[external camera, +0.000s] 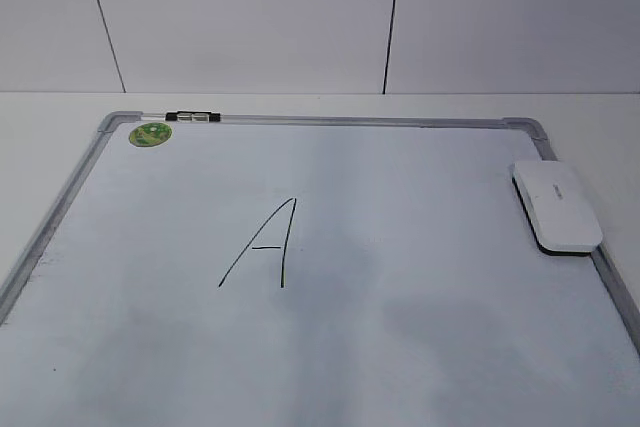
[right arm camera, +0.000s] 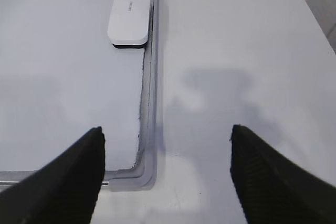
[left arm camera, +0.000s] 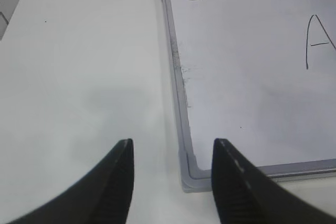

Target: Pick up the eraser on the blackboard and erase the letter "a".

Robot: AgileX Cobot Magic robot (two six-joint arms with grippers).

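The blackboard is a white dry-erase board with a silver-grey frame, lying flat on the table. The white eraser lies on its far right edge against the frame, and also shows in the right wrist view. A tall capital "A" is written mid-board. No small letter "a" shows in any view. My left gripper is open and empty over the board's near left corner. My right gripper is open and empty over the near right corner, well short of the eraser. Neither gripper shows in the exterior view.
A green round sticker sits at the board's far left corner, with a small black clip on the top frame beside it. White table surface lies left of the board and to its right. A white panelled wall stands behind.
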